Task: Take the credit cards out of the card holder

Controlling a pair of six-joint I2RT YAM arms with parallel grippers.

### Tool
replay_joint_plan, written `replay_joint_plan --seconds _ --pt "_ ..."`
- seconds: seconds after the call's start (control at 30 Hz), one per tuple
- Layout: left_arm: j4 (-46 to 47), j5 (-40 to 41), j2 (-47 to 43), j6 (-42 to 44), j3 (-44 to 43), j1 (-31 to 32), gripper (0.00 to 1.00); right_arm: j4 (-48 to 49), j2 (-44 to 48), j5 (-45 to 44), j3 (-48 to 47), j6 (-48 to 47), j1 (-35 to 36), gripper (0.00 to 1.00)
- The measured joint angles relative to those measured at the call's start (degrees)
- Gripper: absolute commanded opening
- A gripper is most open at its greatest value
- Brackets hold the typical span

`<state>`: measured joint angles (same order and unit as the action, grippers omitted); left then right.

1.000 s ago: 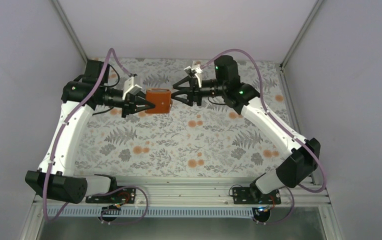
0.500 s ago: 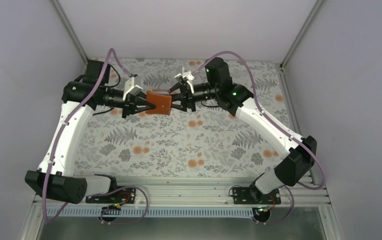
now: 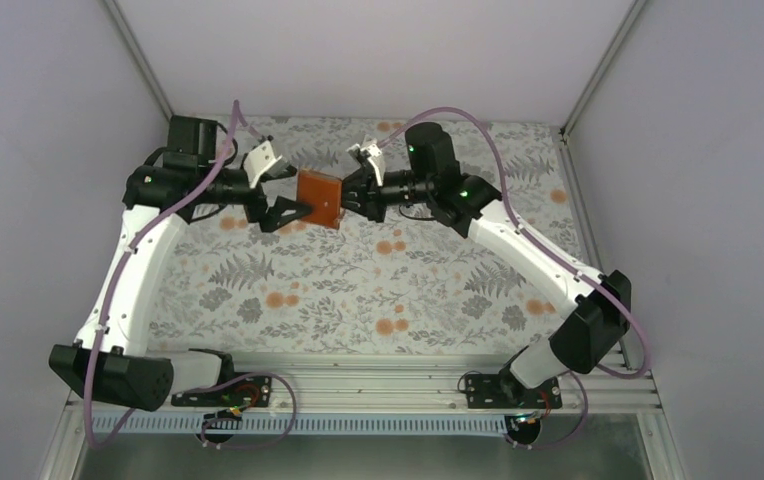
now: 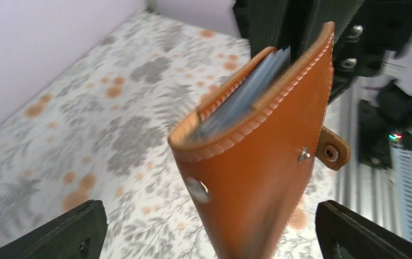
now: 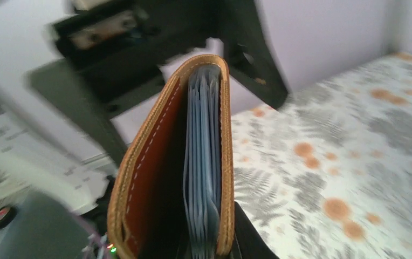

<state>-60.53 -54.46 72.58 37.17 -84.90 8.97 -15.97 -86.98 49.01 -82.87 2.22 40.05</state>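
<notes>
holder: brown leather, partly open, up in the air, not lying on anything. the bench, under a grey fern-and-orange-spot cloth, lies below the holder; its back edge is the nearest edge to the holder.

right hand: at the right edge of the holder, closed onto it. right wrist view: holder seen edge-on and very near, and one dark finger lies against its right cover. the other finger is inside the holder, between the left cover and the pockets.

left hand: just left of the holder, spread wide, gripping nothing. left wrist view: the two fingertips sit at the bottom corners and the holder stands between them, tilted, with a gap on each side. no contact seen.

holder details, left wrist view: the outer cover faces the camera. a metal snap stud is on that cover, and the tab hangs loose at the cover's right edge, unfastened. the stitched edge bows a little open at the top.

inside the holder: pale grey-blue pockets are packed between the two covers, seen as a stack of thin edges. both wrist views are blurred. cards: cannot tell them from the pocket edges, and no coloured card face shows.
</notes>
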Motion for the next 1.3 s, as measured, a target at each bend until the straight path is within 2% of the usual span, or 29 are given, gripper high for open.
replay_joint_plan --seconds 0.1,0.27,0.43,0.6,0.87,1.0,1.3 --pt "3.82 9.01 0.13 -3.74 0.11 0.00 1.00 -1.92 -0.11 -12.00 -0.11 6.78 0.00 0.04" --pt "9.16 22.14 1.75 -8.28 0.13 0.61 1.00 -9.20 -4.46 -34.14 -5.60 20.44 0.50 0.04" --pt "11.23 28.61 5.55 -10.75 0.13 5.20 1.00 -10.51 -8.59 -45.53 -7.48 27.17 4.50 0.04" --pt "12.15 31.01 7.06 -12.44 0.11 9.35 1.00 -10.91 -11.56 -49.42 -11.21 29.59 8.41 0.04" --pt "12.98 35.91 8.17 -14.49 -0.46 10.58 1.00 -10.82 -12.61 -49.86 -13.51 30.67 9.01 0.04" --pt "13.11 39.67 8.22 -15.41 -0.70 11.32 0.91 -10.10 -13.00 -49.44 -13.51 30.73 8.76 0.04" --pt "12.94 42.12 6.56 -15.91 -0.74 10.38 0.84 -8.00 -13.18 -48.33 -13.51 30.53 8.52 0.04"
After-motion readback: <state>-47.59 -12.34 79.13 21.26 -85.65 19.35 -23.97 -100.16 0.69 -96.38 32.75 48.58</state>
